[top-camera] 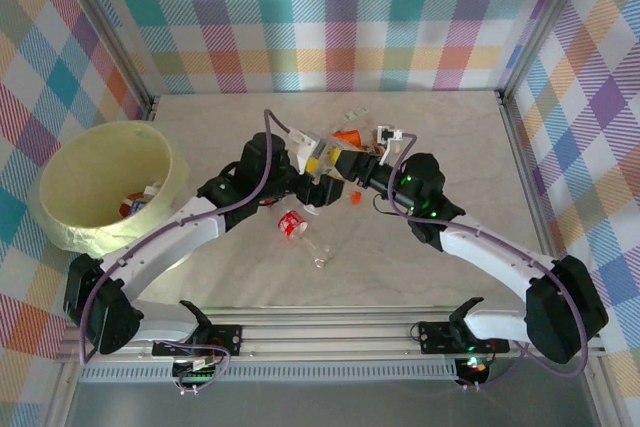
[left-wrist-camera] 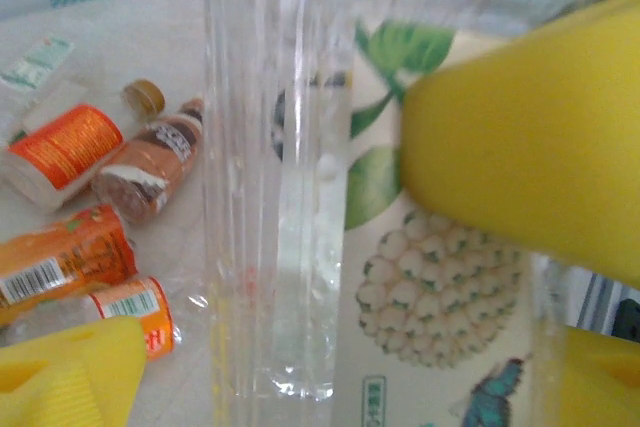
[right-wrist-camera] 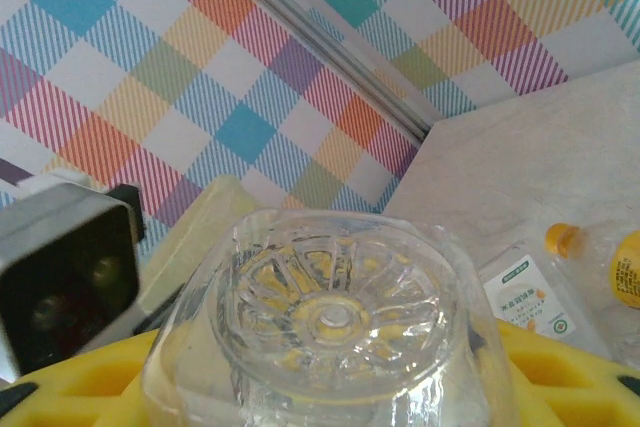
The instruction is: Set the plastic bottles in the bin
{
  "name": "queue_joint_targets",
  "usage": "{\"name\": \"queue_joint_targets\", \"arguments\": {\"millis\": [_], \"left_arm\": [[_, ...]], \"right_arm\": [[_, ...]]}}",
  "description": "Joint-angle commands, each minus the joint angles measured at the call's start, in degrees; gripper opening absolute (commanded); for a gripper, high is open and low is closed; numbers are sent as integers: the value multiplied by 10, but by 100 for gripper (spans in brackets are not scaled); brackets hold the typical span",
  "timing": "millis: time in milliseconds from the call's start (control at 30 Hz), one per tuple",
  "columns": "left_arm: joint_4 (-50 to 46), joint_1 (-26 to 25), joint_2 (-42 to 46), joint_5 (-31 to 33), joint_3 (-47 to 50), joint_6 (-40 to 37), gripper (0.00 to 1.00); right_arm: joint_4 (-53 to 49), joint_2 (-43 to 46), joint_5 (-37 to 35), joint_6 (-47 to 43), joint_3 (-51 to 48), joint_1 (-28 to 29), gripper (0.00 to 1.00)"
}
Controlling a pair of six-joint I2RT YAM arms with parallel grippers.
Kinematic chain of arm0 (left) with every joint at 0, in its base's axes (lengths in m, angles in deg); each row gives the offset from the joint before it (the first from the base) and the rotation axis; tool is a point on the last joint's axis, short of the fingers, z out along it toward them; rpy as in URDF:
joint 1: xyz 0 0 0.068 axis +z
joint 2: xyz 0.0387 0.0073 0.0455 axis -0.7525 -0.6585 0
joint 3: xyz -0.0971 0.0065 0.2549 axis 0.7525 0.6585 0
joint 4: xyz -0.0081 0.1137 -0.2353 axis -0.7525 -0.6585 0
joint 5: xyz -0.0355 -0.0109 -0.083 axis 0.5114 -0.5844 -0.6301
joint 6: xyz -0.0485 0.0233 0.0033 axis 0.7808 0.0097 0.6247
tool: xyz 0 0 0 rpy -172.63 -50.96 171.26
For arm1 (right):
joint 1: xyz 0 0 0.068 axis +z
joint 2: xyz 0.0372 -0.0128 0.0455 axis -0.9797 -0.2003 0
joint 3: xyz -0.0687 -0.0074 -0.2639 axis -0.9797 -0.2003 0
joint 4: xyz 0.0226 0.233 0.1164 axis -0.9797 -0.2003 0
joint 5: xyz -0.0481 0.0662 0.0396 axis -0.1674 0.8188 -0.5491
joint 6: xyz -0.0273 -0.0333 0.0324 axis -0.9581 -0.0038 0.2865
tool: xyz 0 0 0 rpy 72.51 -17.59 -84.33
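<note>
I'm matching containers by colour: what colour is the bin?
Pale yellow. The bin shows best in the top external view.

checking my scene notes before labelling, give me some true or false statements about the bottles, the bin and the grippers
1. The right gripper is shut on a clear bottle. True.
2. The bin is empty. False: a few bottles lie at its bottom.
3. The left gripper has its yellow fingers on either side of a fruit-label bottle. True.
4. Every bottle is off the table. False: a red-labelled bottle and others lie on it.
5. The bin stands on the right arm's side. False: it stands on the left arm's side.
</note>
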Motion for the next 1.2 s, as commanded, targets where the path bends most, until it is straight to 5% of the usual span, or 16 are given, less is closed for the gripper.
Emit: {"name": "queue_joint_targets", "arguments": {"millis": [0,200,367,600,900,1167], "left_arm": [[34,3,16,-2,-6,-26,79],[21,2,3,-19,-12,-30,70],[21,2,7,-1,-11,-27,54],[33,2,39,138,15,-15,44],[-26,6,96,336,12,6,44],[-126,11,149,429,-39,10,44]], "right_arm": [[25,4,21,6,30,-1,41],[28,-12,64,29,55,0,44],[-16,-35,120,20,94,0,51],[-25,-38,126,14,102,0,68],[-103,11,18,-46,87,-1,99],[-139,42,-136,-51,42,0,100]]}}
